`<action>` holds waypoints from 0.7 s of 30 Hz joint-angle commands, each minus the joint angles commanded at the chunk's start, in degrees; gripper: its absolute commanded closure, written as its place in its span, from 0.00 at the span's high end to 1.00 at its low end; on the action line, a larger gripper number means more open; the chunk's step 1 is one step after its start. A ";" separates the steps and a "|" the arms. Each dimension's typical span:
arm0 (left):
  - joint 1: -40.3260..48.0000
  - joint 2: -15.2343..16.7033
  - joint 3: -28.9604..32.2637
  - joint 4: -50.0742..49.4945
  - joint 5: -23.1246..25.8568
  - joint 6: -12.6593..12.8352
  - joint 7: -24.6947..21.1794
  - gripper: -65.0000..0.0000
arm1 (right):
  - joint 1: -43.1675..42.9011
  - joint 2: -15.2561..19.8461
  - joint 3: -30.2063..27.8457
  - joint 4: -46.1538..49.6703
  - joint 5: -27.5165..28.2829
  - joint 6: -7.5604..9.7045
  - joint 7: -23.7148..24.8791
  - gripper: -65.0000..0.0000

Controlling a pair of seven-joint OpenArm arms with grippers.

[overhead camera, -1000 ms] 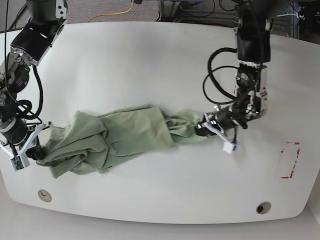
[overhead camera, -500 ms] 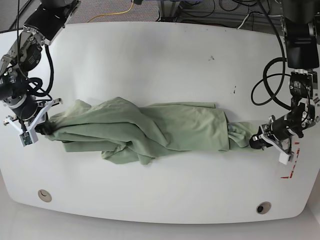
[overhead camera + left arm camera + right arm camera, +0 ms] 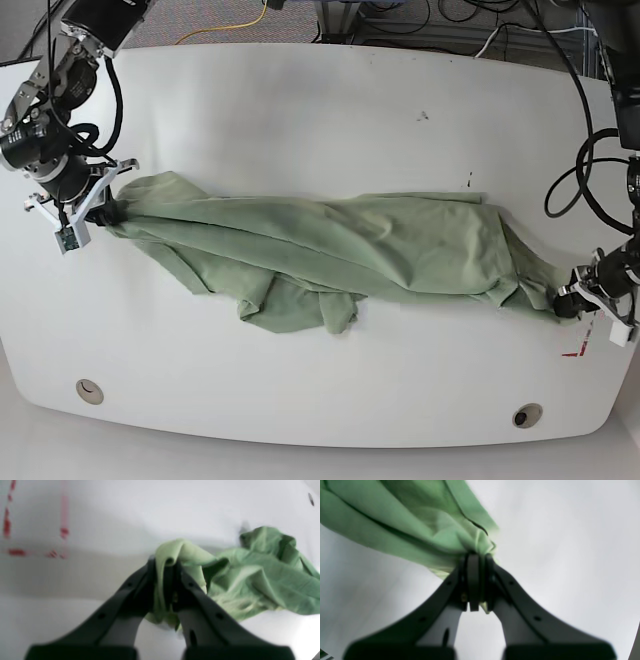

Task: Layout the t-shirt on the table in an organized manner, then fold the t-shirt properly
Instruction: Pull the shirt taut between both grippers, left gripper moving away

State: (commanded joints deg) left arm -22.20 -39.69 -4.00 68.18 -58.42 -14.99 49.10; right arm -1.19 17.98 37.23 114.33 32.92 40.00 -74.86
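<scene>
I see the pale sage-green, wrinkly short-sleeved t-shirt [image 3: 330, 250] stretched in a long band across the middle of the large glossy white table [image 3: 300, 120]. My right gripper [image 3: 98, 208] is pinched tight on one end of the shirt, and my left gripper [image 3: 568, 304] is clamped on a bunched fold at the other end (just beside the red rectangular marking [image 3: 35, 530]). A loose flap droops toward the table's near edge.

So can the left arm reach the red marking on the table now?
Probably yes. The left gripper sits right beside the red marking with bare table between them, but it is clamped on the t-shirt, so it would drag cloth along.
</scene>
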 joint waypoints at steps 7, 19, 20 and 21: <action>-2.81 0.09 -1.41 -0.62 2.64 0.00 2.20 0.00 | 0.00 0.09 2.11 0.00 0.00 0.00 0.00 0.00; -6.07 0.35 -6.59 -0.26 2.73 0.18 7.30 0.48 | -0.09 0.18 1.93 0.00 -0.09 0.00 -0.09 0.00; -6.15 0.35 -7.47 -0.18 2.73 0.18 7.91 0.50 | -0.09 0.18 1.93 0.00 -0.09 0.00 -0.09 0.00; -6.15 0.35 -8.26 0.18 2.73 0.18 8.53 0.52 | -0.09 0.18 1.93 0.00 -0.09 0.00 -0.09 0.00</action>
State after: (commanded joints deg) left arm -28.35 -39.34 -12.26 68.35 -55.69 -14.81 57.63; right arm -1.27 18.15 39.16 114.33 32.84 40.00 -74.95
